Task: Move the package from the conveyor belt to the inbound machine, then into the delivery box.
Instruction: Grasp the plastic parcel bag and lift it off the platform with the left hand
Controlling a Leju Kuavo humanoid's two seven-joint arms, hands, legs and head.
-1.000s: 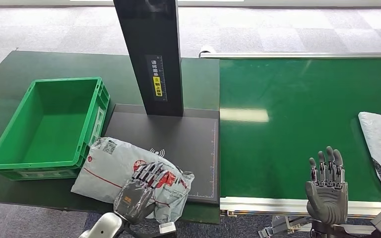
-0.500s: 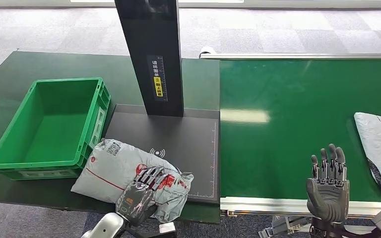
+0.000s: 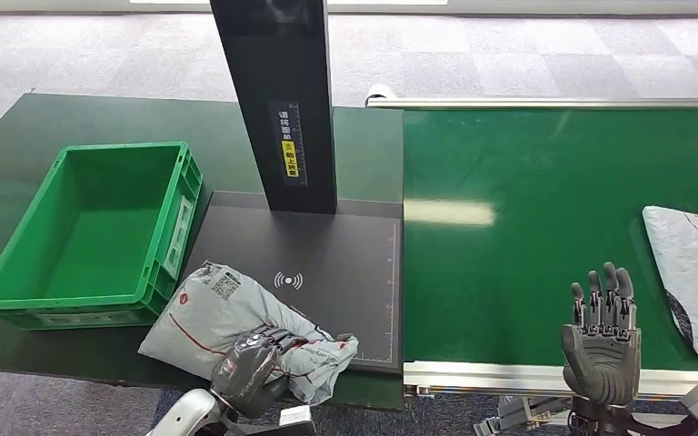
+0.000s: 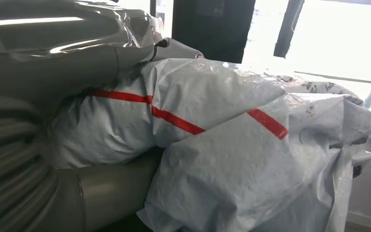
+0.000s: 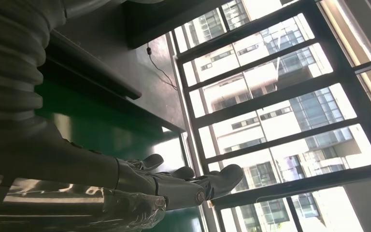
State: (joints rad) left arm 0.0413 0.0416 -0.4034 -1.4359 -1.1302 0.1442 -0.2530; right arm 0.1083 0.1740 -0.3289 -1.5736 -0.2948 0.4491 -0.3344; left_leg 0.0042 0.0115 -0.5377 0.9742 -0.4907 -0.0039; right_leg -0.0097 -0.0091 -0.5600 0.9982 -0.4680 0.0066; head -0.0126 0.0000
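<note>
Now package (image 3: 236, 322) gripped by left hand (image 3: 250, 368) at lower left of frame, lying half on scanner plate (image 3: 345, 263), half on desk (image 3: 18, 345). Second step judged underway: lift needed, then carry up-left into green box (image 3: 18, 254). Right hand (image 3: 602, 341) held open, empty, lower right over belt (image 3: 527, 209); second package (image 3: 695, 263) at right edge.

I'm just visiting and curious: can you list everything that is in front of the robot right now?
Package: one, grey with red stripe, at the front of the black scanning plate, held by the left hand.
Second package: one, grey, on the belt's right edge.
Crate: one, green, left, nothing visible inside.
Scanning plate: one, black, centre.
Post: one, black, behind the plate.
Conveyor belt: one, green, right.
Left hand: grey, grips the package.
Right hand: grey, open, raised at the belt's front.
</note>
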